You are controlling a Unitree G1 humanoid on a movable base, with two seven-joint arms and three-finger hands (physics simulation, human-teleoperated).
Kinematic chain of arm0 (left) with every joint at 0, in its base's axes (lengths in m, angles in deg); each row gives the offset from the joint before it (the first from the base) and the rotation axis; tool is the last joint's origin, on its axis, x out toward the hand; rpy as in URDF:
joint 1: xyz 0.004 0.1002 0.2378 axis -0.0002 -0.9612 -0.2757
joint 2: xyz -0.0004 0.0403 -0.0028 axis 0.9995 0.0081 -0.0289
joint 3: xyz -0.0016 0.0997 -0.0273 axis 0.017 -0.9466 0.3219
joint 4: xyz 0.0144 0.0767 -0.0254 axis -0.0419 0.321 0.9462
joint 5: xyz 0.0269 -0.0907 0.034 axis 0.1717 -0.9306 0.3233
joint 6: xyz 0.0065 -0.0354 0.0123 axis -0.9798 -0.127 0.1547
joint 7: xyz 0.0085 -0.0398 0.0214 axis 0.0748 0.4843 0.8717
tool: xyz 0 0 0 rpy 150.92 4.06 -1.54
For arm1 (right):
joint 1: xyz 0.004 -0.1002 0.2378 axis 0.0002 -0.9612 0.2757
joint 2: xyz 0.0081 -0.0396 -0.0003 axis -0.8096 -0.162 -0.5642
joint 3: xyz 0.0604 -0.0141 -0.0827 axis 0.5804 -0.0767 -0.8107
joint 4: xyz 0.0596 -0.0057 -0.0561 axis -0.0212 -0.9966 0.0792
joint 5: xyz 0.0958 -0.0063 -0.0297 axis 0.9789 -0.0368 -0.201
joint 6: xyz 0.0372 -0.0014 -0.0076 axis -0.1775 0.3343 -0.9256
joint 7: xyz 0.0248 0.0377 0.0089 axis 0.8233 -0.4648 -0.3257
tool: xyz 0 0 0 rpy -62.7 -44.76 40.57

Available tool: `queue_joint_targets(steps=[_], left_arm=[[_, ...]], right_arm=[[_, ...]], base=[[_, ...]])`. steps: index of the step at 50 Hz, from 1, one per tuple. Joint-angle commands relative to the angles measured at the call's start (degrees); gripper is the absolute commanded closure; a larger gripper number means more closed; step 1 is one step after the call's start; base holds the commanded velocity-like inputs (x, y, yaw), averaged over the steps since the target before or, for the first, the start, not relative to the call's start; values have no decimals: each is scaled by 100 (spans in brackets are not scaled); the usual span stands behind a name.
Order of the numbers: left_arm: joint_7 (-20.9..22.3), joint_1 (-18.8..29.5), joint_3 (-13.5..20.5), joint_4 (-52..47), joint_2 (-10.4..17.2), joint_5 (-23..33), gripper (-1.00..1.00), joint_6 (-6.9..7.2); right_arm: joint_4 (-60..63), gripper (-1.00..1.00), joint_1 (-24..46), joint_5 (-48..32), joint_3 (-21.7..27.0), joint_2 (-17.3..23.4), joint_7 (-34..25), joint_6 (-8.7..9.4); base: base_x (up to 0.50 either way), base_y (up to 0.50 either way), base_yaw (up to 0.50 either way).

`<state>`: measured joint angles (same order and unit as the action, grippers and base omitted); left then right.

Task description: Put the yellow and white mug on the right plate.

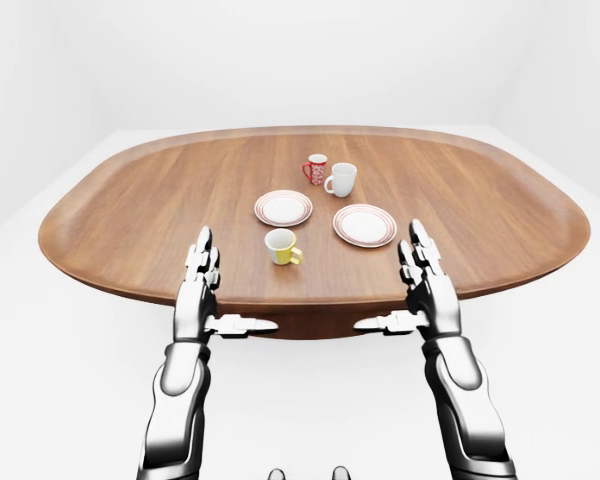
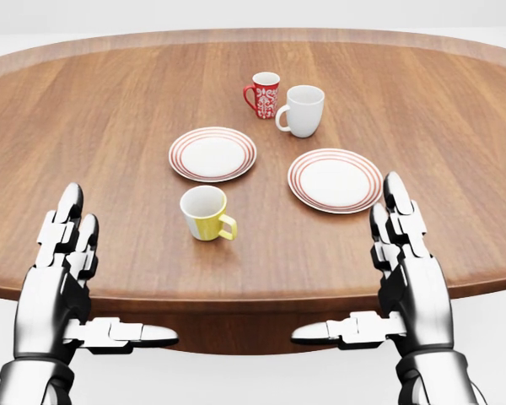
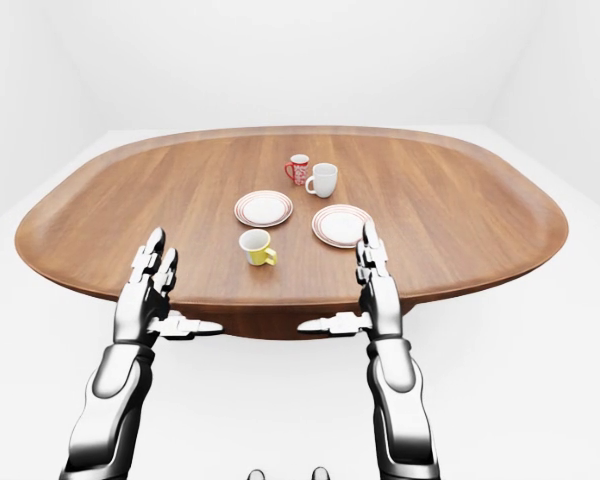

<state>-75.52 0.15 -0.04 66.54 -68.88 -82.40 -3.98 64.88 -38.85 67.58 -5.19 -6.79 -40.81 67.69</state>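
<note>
The yellow and white mug (image 2: pixel 205 213) stands upright on the wooden table (image 2: pixel 84 126), handle to the right, below the left plate (image 2: pixel 212 154). The right plate (image 2: pixel 335 180), white with red rings, lies to the mug's upper right and holds nothing. My left hand (image 2: pixel 67 253) is open at the table's near edge, lower left of the mug. My right hand (image 2: pixel 396 245) is open at the near edge, just below the right plate. Both hands are empty and apart from the mug.
A red patterned mug (image 2: pixel 263 94) and a white mug (image 2: pixel 303 110) stand side by side above the two plates. The oval table has a flat top. White floor surrounds it.
</note>
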Motion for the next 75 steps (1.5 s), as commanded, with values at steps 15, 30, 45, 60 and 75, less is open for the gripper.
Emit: queue_joint_targets(steps=[15,30,45,60,75], left_arm=[[13,0,-7,-22,-66,10,-100,0],[2,28,-4,30,-63,17,-100,0],[15,12,15,-68,-53,22,-100,0],[13,32,29,-58,-50,22,-100,0],[11,68,59,21,-36,15,-100,0]], right_arm=[[43,-100,-37,86,3,49,-106,0],[-28,-100,-27,79,14,58,-111,0],[20,-100,-43,60,6,59,-112,0],[-91,-100,3,-112,-23,69,-17,0],[-105,-100,0,-66,-3,29,11,0]], base=[[36,0,0],[50,0,0],[50,0,0],[49,0,0],[0,-22,0]])
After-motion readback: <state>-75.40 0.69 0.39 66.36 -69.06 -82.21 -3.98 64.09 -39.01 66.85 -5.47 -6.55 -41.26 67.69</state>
